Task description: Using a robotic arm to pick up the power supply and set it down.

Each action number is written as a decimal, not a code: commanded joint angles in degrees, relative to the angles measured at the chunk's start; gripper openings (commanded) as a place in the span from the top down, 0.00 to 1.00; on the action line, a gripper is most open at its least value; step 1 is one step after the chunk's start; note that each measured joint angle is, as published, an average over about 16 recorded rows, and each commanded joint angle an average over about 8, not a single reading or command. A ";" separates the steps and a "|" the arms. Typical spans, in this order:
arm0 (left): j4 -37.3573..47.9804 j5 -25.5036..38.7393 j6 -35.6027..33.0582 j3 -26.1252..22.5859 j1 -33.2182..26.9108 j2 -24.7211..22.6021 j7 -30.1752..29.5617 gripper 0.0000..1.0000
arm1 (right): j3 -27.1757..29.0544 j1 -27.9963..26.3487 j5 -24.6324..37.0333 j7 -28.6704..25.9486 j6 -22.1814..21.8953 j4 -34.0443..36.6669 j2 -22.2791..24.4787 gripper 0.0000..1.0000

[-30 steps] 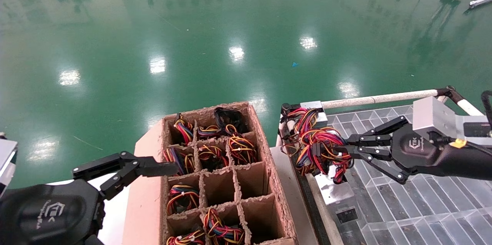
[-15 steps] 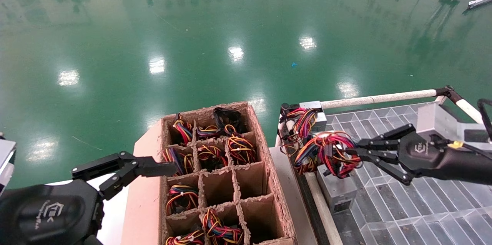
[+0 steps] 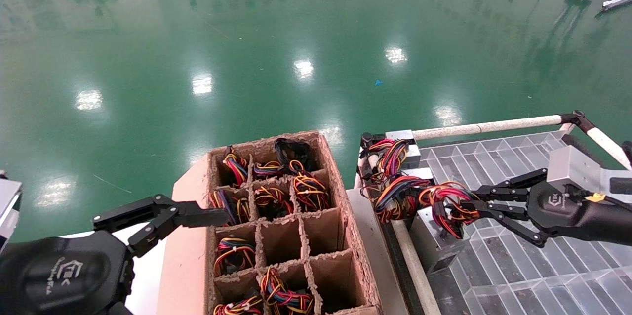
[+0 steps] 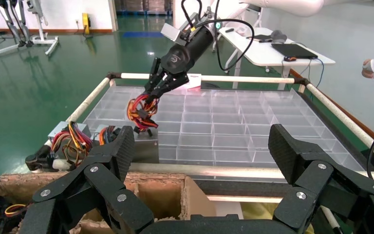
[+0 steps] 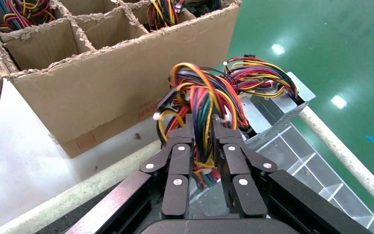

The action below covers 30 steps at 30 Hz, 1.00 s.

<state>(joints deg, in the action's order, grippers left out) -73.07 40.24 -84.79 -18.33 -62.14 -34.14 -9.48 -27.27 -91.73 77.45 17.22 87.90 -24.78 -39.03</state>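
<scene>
My right gripper (image 3: 469,204) is shut on the red, orange and yellow wire bundle (image 3: 444,199) of a power supply. Its grey metal box (image 3: 434,243) hangs tilted below the wires, at the left edge of the clear grid tray (image 3: 518,265). In the right wrist view the fingers (image 5: 182,131) pinch the wires (image 5: 202,97) over the grey box (image 5: 268,109). The left wrist view shows the right gripper (image 4: 151,95) above that box (image 4: 143,146). My left gripper (image 3: 197,217) is parked open at the lower left, beside the cardboard box; its pads (image 4: 124,146) stand far apart.
A divided cardboard box (image 3: 340,216) in the middle holds several wired power supplies. Another power supply (image 3: 400,144) sits at the tray's far left corner. White pipe rails (image 3: 489,126) frame the tray. Green floor lies beyond.
The right gripper has moved rightward and lower, drawing the wire bundle out over the tray. The grey box has shifted slightly with it. The left arm has not moved.
</scene>
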 commanded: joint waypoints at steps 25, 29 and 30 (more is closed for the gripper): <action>0.04 -0.02 0.00 -0.03 -0.02 0.00 0.03 0.00 | 0.70 -1.21 -5.55 -8.90 2.67 -5.13 1.72 0.00; 0.05 -0.03 0.01 -0.03 -0.01 0.01 0.03 0.00 | 1.24 -0.11 -7.53 -10.46 2.64 -6.62 1.94 0.00; 0.05 -0.03 0.01 -0.03 -0.01 0.01 0.04 0.00 | 1.38 0.30 -7.95 -10.80 2.58 -7.24 1.98 0.00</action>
<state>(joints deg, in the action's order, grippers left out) -73.03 40.21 -84.79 -18.37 -62.16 -34.13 -9.45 -25.82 -91.07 69.45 6.54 90.38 -32.50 -37.07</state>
